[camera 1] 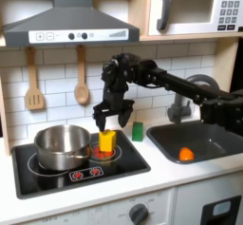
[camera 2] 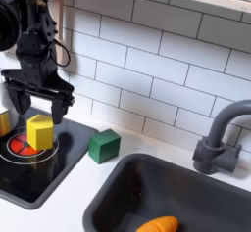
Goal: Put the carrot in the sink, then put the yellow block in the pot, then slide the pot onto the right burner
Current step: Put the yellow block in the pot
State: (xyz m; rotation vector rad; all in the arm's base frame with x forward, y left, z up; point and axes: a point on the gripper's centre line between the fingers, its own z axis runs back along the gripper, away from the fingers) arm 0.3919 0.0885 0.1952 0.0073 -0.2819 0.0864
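The yellow block point(camera 1: 107, 140) point(camera 2: 39, 131) stands upright on the right burner point(camera 1: 102, 155) point(camera 2: 20, 150) of the black cooktop. Just above it my gripper point(camera 1: 112, 117) point(camera 2: 39, 107) hangs open, with a finger on each side over the block and not touching it. On the left burner sits the steel pot point(camera 1: 62, 145), with nothing visible inside. The orange carrot point(camera 1: 186, 154) point(camera 2: 157, 224) lies in the dark grey sink point(camera 1: 214, 134) point(camera 2: 196, 182).
A small green block point(camera 1: 138, 131) point(camera 2: 103, 145) stands on the counter between cooktop and sink. The curved faucet point(camera 1: 180, 107) point(camera 2: 218, 138) rises behind the sink. Wooden utensils point(camera 1: 34, 86) hang on the tiled wall under the range hood.
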